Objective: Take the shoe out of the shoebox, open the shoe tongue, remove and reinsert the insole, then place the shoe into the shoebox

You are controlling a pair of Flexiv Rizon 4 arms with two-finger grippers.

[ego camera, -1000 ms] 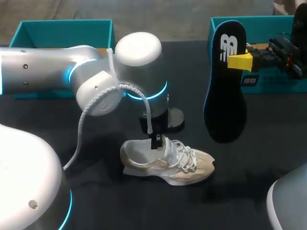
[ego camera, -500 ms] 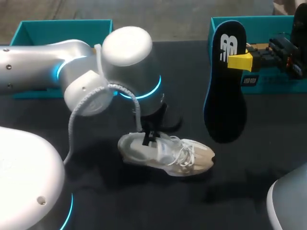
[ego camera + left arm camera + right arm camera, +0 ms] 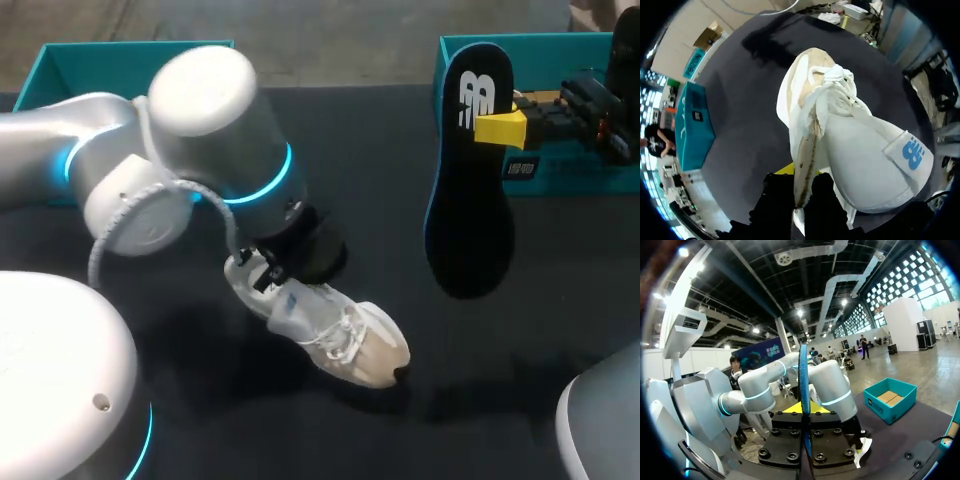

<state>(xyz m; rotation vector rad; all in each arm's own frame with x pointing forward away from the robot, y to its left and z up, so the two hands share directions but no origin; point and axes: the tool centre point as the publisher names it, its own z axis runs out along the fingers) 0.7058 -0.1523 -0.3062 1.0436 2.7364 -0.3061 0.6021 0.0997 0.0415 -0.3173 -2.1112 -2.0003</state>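
Note:
The beige and white shoe (image 3: pixel 335 330) hangs tilted, heel up and toe down toward the black table. My left gripper (image 3: pixel 268 280) is shut on its heel-side collar. In the left wrist view the collar edge runs between the fingers of the left gripper (image 3: pixel 801 192), and the shoe (image 3: pixel 840 130), its laces and white tongue stretch ahead. My right gripper (image 3: pixel 500 128) is shut on the black insole (image 3: pixel 468 170), holding it upright in the air at the right. In the right wrist view the insole (image 3: pixel 803 385) shows edge-on between the yellow tips of the right gripper (image 3: pixel 803 409).
A teal shoebox (image 3: pixel 530 165) stands at the back right, behind the insole. A second teal box part (image 3: pixel 130 60) stands at the back left, seen too as the teal box (image 3: pixel 692 125). Bare black table (image 3: pixel 420 430) lies at the front.
My left arm has swung left and turned, lifting the shoe's heel so the shoe now hangs tilted with its toe low. The right arm and insole have stayed still.

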